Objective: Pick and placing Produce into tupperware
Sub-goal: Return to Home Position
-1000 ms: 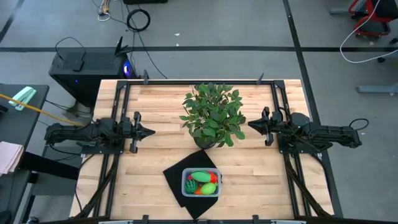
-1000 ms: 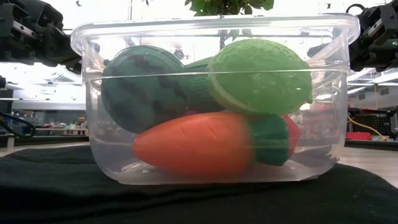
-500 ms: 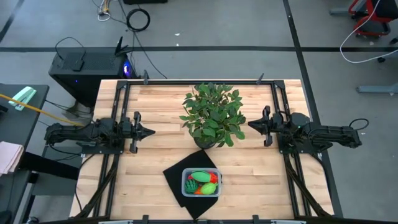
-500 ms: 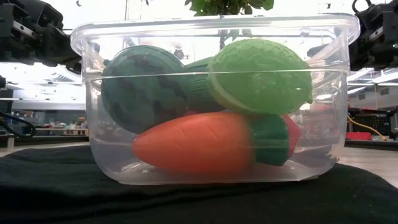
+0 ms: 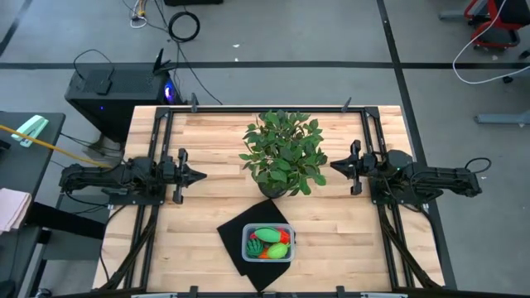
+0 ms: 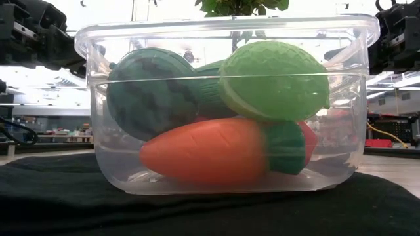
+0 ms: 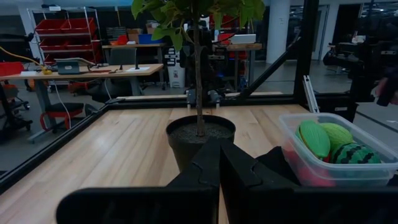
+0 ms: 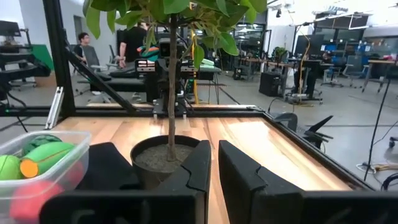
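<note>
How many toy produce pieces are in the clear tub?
5: striped melon at the left, light green piece top right, a dark green piece between them, orange carrot in front, a red piece behind it; another may be hidden.

1. Clear tupperware (image 6: 197,27): rounded corners, open top, sits upright on the black mat (image 6: 52,190), packed pretty full.
2. Orange carrot (image 6: 203,152) with a green top: lies on its side along the bottom, right up against the near wall.
3. Dark green striped ball (image 6: 147,92): rests above the carrot's pointy end.
4. Light yellow-green piece (image 6: 275,78): bumpy skin, sits high over the carrot's green end, near the ball.
5. Red piece (image 6: 307,137): just peeks out behind the carrot top, mostly hidden.
</note>
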Controlling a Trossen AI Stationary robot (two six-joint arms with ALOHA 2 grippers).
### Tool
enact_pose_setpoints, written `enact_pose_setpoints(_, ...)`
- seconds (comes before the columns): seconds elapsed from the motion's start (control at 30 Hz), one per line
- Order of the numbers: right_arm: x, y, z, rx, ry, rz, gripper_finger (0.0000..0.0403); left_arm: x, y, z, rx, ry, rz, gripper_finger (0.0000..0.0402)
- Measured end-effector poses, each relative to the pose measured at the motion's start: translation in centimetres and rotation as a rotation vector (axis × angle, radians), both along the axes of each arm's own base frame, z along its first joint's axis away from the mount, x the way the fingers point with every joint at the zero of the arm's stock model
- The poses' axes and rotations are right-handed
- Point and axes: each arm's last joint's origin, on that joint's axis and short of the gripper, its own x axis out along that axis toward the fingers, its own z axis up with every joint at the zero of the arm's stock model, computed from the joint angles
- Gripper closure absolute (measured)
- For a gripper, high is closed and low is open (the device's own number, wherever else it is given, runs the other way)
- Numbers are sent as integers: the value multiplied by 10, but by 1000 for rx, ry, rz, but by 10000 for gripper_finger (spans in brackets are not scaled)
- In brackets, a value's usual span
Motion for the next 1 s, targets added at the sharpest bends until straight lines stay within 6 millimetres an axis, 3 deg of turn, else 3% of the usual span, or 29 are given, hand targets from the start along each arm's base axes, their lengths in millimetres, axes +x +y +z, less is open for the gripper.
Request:
enact_pose_setpoints(0.83, 0, 0, 0, -4, 3, 0, 365, 0, 0, 0, 0, 0, 1, 395)
enact_pose_setpoints(1.0, 0, 3, 0, -5, 3, 98, 365, 0, 0, 0, 0, 0, 0, 395)
